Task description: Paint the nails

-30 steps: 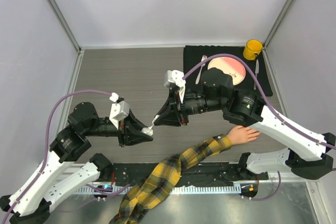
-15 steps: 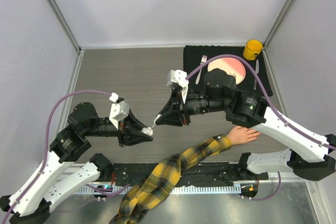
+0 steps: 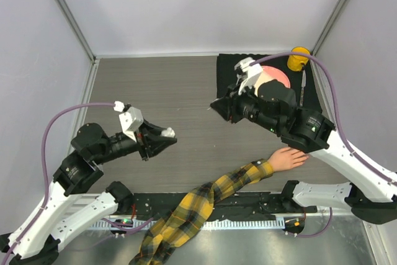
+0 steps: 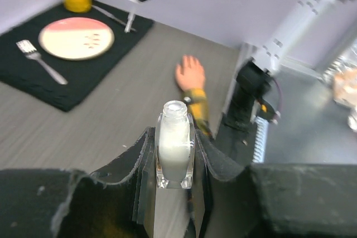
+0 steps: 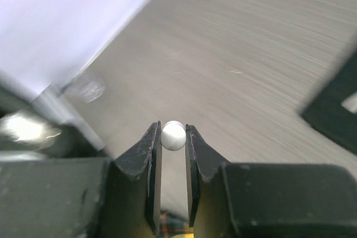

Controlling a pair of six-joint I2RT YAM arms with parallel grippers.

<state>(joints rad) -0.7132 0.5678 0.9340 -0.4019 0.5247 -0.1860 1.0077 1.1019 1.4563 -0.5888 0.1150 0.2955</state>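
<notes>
Nails point(image 3: 303, 157) well apart from left jaws (bottle point(image 4: 174, 143)), right jaws (cap point(image 5: 173, 135))

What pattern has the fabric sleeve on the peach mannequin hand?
Yellow-and-black plaid; the sleeve shows best in the top external view.

The nails point(image 3: 303, 158) are tiny tips on the fingers of a peach-coloured mannequin hand point(image 3: 286, 159), too small for any coat or colour to be made out in either view. The hand lies flat on the grey wood-grain table point(image 3: 155, 91), near its near edge and right of centre, fingers pointing right. Its yellow-and-black plaid sleeve point(image 3: 205, 200) trails left and nearer, past the table's near edge.
</notes>
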